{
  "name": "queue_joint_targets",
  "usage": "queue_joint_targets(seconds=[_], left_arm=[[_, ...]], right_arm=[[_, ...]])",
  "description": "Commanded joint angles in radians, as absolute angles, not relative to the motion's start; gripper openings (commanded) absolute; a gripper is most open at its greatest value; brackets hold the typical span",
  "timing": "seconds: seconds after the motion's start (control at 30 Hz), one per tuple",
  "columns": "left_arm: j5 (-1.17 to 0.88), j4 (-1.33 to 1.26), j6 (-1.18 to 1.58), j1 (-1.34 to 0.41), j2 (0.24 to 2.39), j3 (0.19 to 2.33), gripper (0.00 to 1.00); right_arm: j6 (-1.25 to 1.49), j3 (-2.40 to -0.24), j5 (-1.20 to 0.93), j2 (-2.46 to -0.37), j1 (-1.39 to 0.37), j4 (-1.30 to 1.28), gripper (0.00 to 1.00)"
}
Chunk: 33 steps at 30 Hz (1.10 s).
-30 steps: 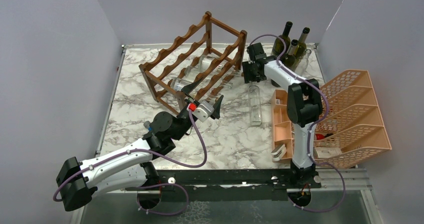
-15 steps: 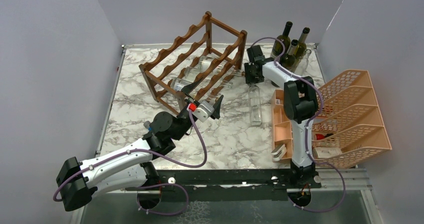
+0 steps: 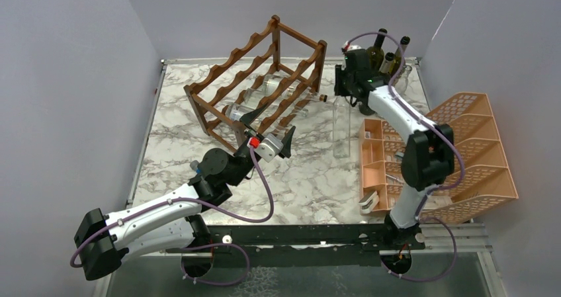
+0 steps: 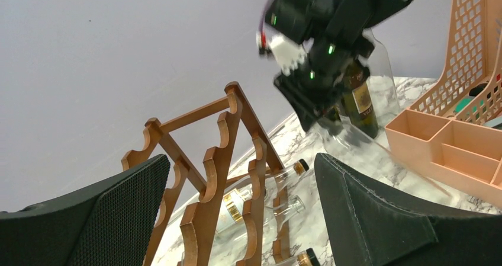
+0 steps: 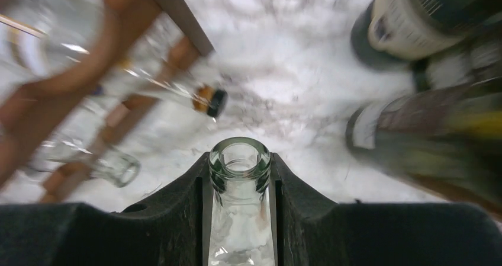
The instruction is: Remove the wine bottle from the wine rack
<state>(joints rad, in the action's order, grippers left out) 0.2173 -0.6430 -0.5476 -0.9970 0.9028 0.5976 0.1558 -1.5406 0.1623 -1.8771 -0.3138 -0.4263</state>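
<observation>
The dark brown wooden wine rack (image 3: 264, 79) stands at the back middle of the marble table, with clear bottles (image 3: 268, 88) lying in it; it also shows in the left wrist view (image 4: 219, 159). My right gripper (image 3: 349, 93) is shut on the neck of a clear empty wine bottle (image 3: 340, 128), right of the rack; in the right wrist view the fingers (image 5: 183, 207) clamp the neck below the open mouth (image 5: 240, 159). The bottle tilts up off the table. My left gripper (image 3: 268, 128) is open and empty, in front of the rack's near corner.
Three dark green bottles (image 3: 387, 55) stand at the back right, close behind my right gripper. An orange plastic tray organiser (image 3: 463, 151) and an orange compartment tray (image 3: 376, 158) stand on the right. Grey walls enclose the table on three sides.
My right gripper has risen, raising the neck of the clear bottle so it tilts up from lying flat. The left arm has not moved.
</observation>
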Motion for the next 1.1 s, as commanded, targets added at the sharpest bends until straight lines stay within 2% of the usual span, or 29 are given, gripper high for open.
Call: queue_joint_targets(seconds=[0.0,0.1,0.4,0.5,0.67,0.93,1.0,1.07], left_arm=[[0.21,-0.67,-0.549,-1.001,0.891,0.583,0.99],[0.21,-0.67,-0.546,-1.0,0.89,0.583,0.99],[0.211,-0.67,-0.548,-1.0,0.888,0.583,0.99],[0.212,-0.67,-0.547,-0.999,0.887,0.583,0.99],[0.213,-0.67,-0.548,-1.0,0.887,0.583,0.99],[0.204,-0.67,-0.541,-0.999,0.888,0.583,0.99],[0.208,-0.67,-0.545,-1.0,0.886,0.583,0.99],[0.212,-0.67,-0.547,-1.0,0.884,0.583,0.99]], right_arm=[[0.082,-1.457,0.145,-1.686,-0.31,-0.172,0.06],[0.032,-1.424,0.167,-1.64,-0.31,-0.116,0.01],[-0.009,-1.279,0.25,-1.559,-0.31,0.08,0.01],[-0.036,-1.172,0.25,-1.529,-0.31,0.226,0.01],[-0.022,-1.155,0.37,-1.523,-0.31,0.205,0.01],[-0.009,-1.179,0.423,-1.53,-0.31,0.142,0.01],[0.007,-1.184,0.426,-1.542,-0.311,0.118,0.06],[0.026,-1.19,0.431,-1.547,-0.31,0.086,0.19]])
